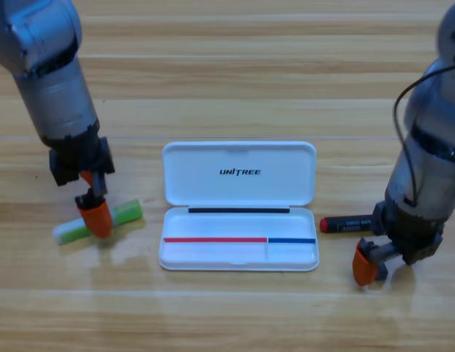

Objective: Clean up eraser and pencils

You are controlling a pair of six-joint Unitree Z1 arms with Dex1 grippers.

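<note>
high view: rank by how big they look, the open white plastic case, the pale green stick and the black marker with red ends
1. Open white plastic case, by far the largest.
2. Pale green stick and black marker with red ends: unsure, since the left gripper and the right gripper each hide part.

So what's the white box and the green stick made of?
The open white rectangular case looks like hard, smooth plastic: even glossy shell, rounded corners, printed logo. The pale-green translucent stick is probably plastic too, since light passes through it. The left gripper is down over the stick.
</note>
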